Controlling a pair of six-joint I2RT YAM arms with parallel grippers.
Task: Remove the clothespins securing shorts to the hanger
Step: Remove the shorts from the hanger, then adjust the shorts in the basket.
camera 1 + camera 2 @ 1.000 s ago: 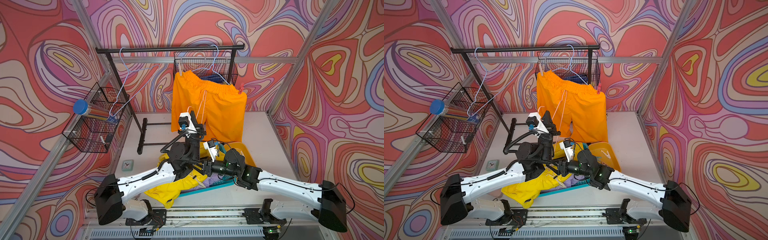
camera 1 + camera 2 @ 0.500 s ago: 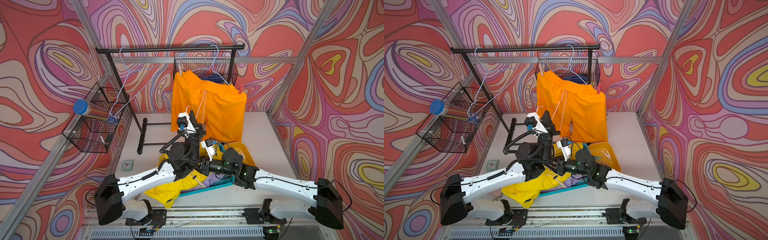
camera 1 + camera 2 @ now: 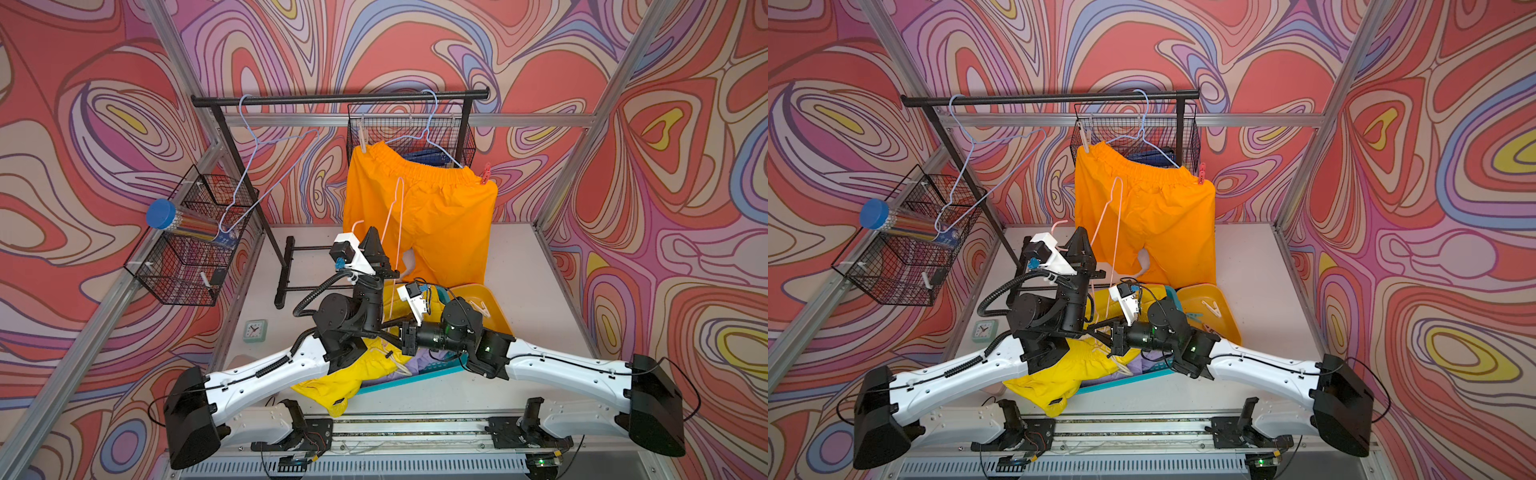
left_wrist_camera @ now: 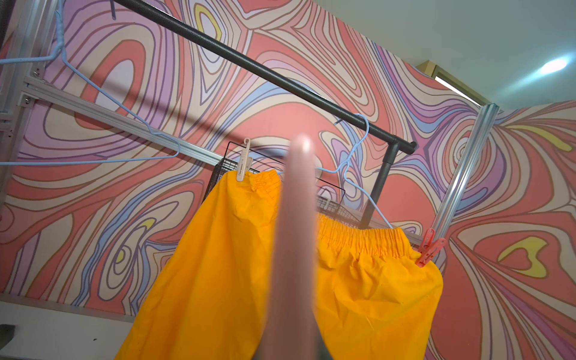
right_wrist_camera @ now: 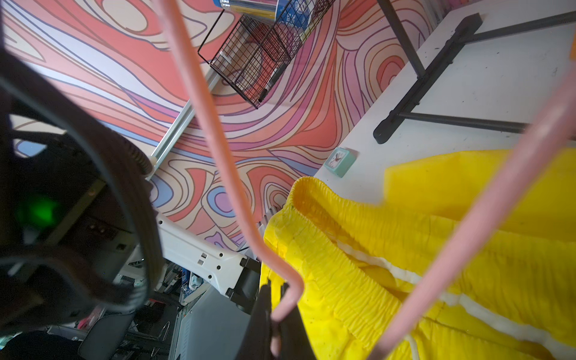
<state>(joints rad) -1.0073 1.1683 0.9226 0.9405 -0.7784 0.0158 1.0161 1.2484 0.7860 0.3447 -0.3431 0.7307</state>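
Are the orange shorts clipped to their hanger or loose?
Clipped: a beige clothespin and a red clothespin pin the orange shorts to the blue hanger at both waistband ends.

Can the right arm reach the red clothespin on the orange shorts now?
Probably not: the right gripper is shut on the pink hanger, low by the yellow shorts; the red clothespin sits high.

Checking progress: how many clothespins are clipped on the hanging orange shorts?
2: a beige clothespin at one waistband end, a red clothespin at the other. More may hide behind the orange shorts.
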